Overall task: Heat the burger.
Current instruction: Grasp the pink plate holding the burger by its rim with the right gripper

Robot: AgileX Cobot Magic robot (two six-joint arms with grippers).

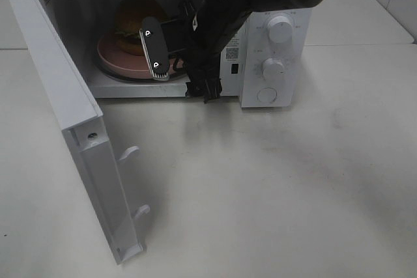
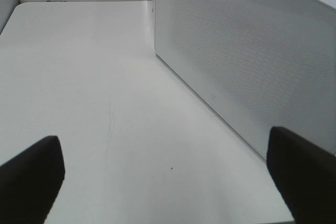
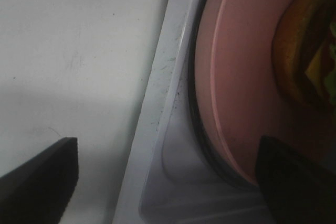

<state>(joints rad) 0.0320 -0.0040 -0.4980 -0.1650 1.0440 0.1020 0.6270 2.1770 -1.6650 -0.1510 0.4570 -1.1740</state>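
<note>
The burger, with an orange-brown bun, sits on a pink plate inside the open white microwave. My right gripper reaches into the opening from the right. It is open, with one finger over the plate in front of the burger and the other by the front sill. The right wrist view shows the gripper open over the plate rim, with the burger beyond. My left gripper is open and empty over the table beside the microwave's perforated wall.
The microwave door is swung wide open to the left, with its latch hooks sticking out. Two knobs and a button are on the right panel. The white table stretches in front.
</note>
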